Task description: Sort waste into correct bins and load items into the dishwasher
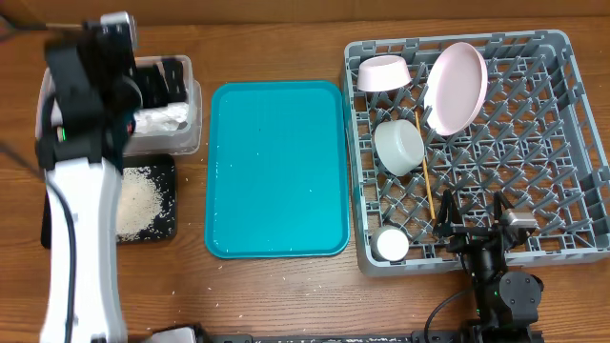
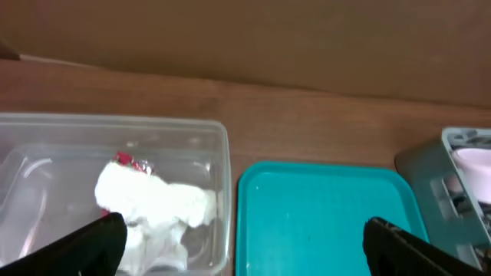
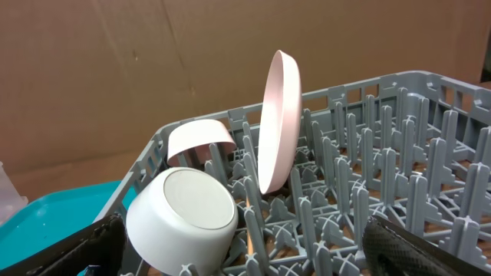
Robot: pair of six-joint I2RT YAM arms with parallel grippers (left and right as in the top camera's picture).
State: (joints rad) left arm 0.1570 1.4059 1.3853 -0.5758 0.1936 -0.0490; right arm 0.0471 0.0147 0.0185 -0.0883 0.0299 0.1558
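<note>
Jaws spread, empty, on left gripper (image 2: 244,230) and right gripper (image 3: 244,230); plate (image 3: 278,123) in dish rack (image 1: 538,181) likely slick, fragile: grip rim

Overhead view: bright, even, diffuse light with thin soft shadows only. Faint glare specks on teal tray (image 1: 276,171). White left arm (image 1: 81,248) at 9 o'clock nearly blown out. Left wrist view: soft, smeary, low detail. Paper wrapper (image 2: 153,203) at 7 o'clock overexposed, folds mostly lost. Left fingers (image 2: 92,245) dark and blurred at 5 and 7 o'clock. Right wrist view sharper: plate (image 3: 278,123) rim crisp. Right fingers (image 3: 430,253) at 5 and 7 o'clock out of focus, underexposed.
</note>
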